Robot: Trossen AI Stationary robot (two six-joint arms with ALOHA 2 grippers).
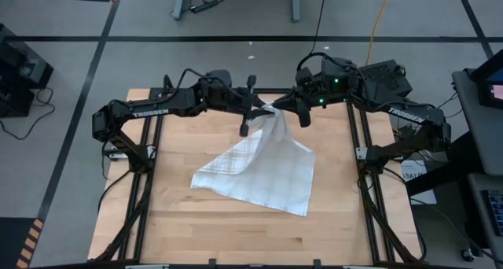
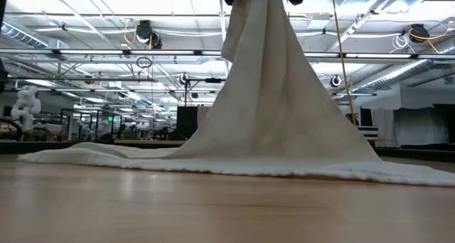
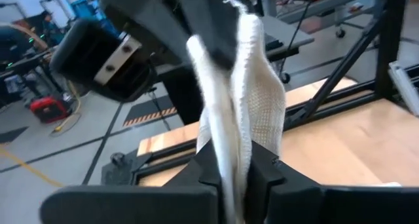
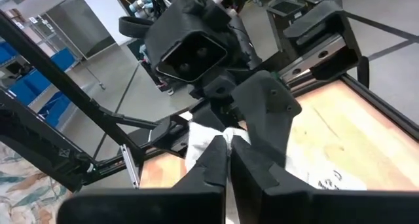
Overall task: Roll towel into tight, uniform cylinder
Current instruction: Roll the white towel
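Observation:
The white checked towel point(image 1: 259, 171) lies with its near part spread on the wooden table point(image 1: 196, 230). Its far corner point(image 1: 273, 116) is pulled up into a peak, so it stands like a tent in the low view point(image 2: 274, 108). My left gripper point(image 1: 255, 118) and my right gripper point(image 1: 288, 110) meet above the table's far middle, both shut on that raised corner, close together. In the left wrist view my own fingers point(image 3: 230, 178) are low on the cloth, and the right gripper holds it higher up point(image 3: 213, 34). My left gripper pinches the bunched cloth just below the raised corner point(image 3: 245, 142) between its two fingers, several layers gathered together. The cloth runs up from the fingers to the other gripper. The towel's lower part rests on the table. My right gripper pinches the tip of the raised corner point(image 4: 226, 133) between its two fingers, right next to the left gripper's fingers. The cloth is crumpled at the hold. The towel hangs below and spreads onto the table point(image 2: 234, 165).
Black frame rails run along the table's left point(image 1: 149, 143), right point(image 1: 357, 143) and far sides. Bare wood lies toward the near edge and on either side of the towel. The floor around holds cables and equipment.

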